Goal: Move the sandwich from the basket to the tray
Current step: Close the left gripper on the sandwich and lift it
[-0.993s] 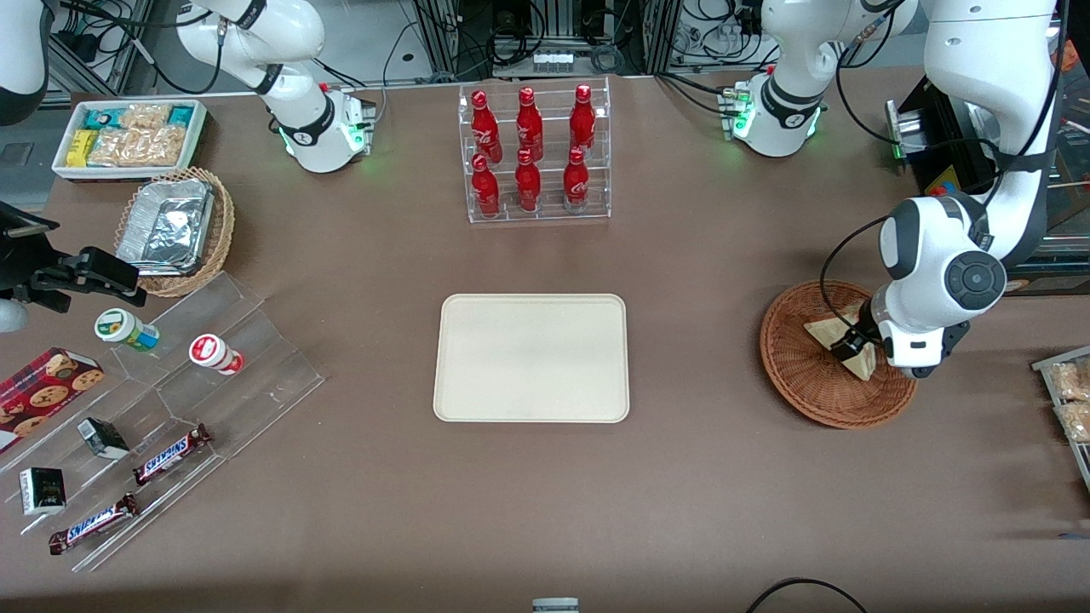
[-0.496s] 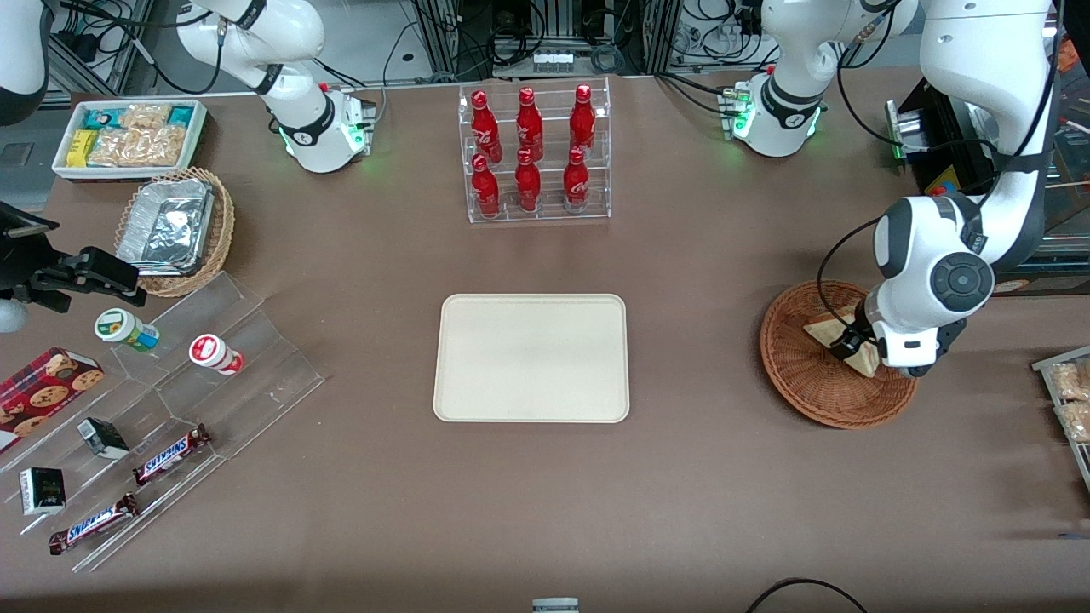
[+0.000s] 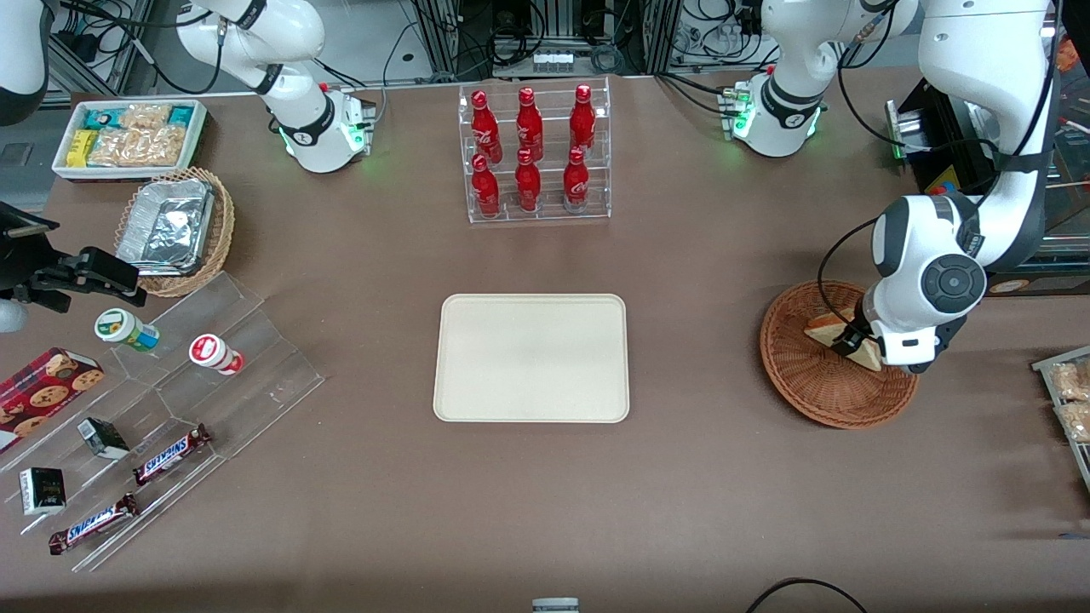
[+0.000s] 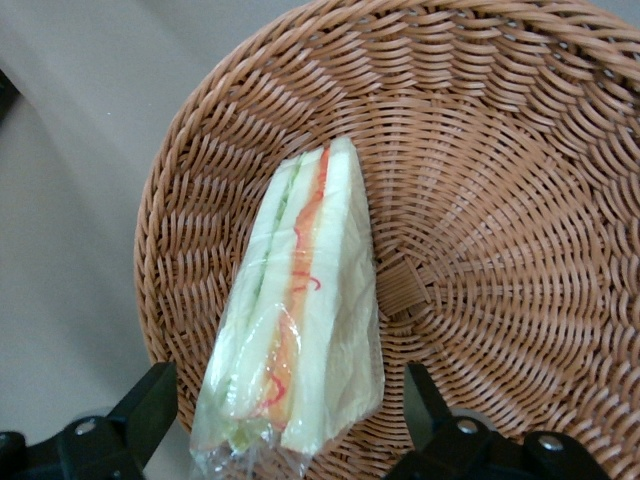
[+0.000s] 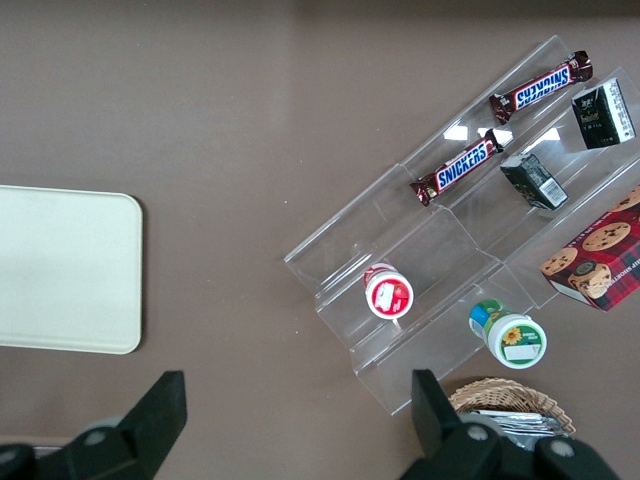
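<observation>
Gripper (image 3: 854, 343): over the basket (image 3: 809, 387), fingers (image 4: 145, 410) spread wide, one on each side of the sandwich (image 4: 300, 320), neither visibly pressing it
Sandwich: wrapped in clear film, between the fingers, lying in the basket
Tray (image 3: 531, 358): bare, well apart from the gripper, toward the parked arm's end of the table

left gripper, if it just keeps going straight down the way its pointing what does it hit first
Most likely the sandwich. The left gripper points down into the basket with its fingers open on either side of the wedge, apart from it. The woven basket floor lies beneath. How much height remains is unclear.
</observation>
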Tool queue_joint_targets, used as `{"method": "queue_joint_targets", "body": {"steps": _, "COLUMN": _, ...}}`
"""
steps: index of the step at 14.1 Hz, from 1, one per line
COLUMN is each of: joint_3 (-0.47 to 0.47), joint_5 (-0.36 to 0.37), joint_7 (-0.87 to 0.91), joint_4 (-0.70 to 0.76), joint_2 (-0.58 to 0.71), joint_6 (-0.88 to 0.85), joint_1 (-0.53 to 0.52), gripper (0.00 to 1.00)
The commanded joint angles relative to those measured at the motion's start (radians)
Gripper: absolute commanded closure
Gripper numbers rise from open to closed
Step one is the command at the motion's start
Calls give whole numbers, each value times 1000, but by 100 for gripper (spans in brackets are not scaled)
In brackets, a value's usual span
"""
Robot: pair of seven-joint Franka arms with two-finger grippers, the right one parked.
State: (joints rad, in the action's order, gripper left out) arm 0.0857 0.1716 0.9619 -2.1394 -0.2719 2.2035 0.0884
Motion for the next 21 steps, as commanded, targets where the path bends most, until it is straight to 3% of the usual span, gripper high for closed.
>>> {"method": "queue_joint_targets", "body": {"steps": 1, "joint_3": 2, "joint_5": 19, "joint_7": 49, "joint_4": 0, "joint_2": -9, "joint_6": 1, "joint_1": -7, "gripper": 0}}
{"method": "queue_joint_targets", "body": {"steps": 6, "joint_3": 2, "joint_5": 8, "joint_7": 126, "joint_4": -11, "joint_2": -72, "joint_6": 109, "joint_1": -7, "gripper": 3}}
{"method": "queue_joint_targets", "body": {"steps": 8, "joint_3": 2, "joint_5": 8, "joint_7": 127, "joint_4": -11, "joint_2": -72, "joint_6": 114, "joint_1": -25, "gripper": 19}}
{"method": "queue_joint_targets", "body": {"steps": 10, "joint_3": 0, "joint_5": 8, "joint_7": 126, "joint_4": -10, "joint_2": -64, "joint_6": 105, "joint_1": -27, "gripper": 43}}
{"method": "queue_joint_targets", "body": {"steps": 11, "joint_3": 0, "joint_5": 8, "joint_7": 120, "joint_4": -8, "joint_2": -59, "joint_6": 96, "joint_1": -24, "gripper": 60}}
{"method": "queue_joint_targets", "body": {"steps": 12, "joint_3": 0, "joint_5": 8, "joint_7": 109, "joint_4": -1, "joint_2": -50, "joint_6": 70, "joint_1": -24, "gripper": 65}}
{"method": "queue_joint_targets", "body": {"steps": 16, "joint_3": -20, "joint_5": 16, "joint_7": 32, "joint_4": 82, "joint_2": 17, "joint_6": -88, "joint_1": 23, "gripper": 69}}
{"method": "queue_joint_targets", "body": {"steps": 21, "joint_3": -26, "joint_5": 0, "joint_7": -38, "joint_4": 223, "joint_2": 0, "joint_6": -136, "joint_1": 253, "gripper": 73}}
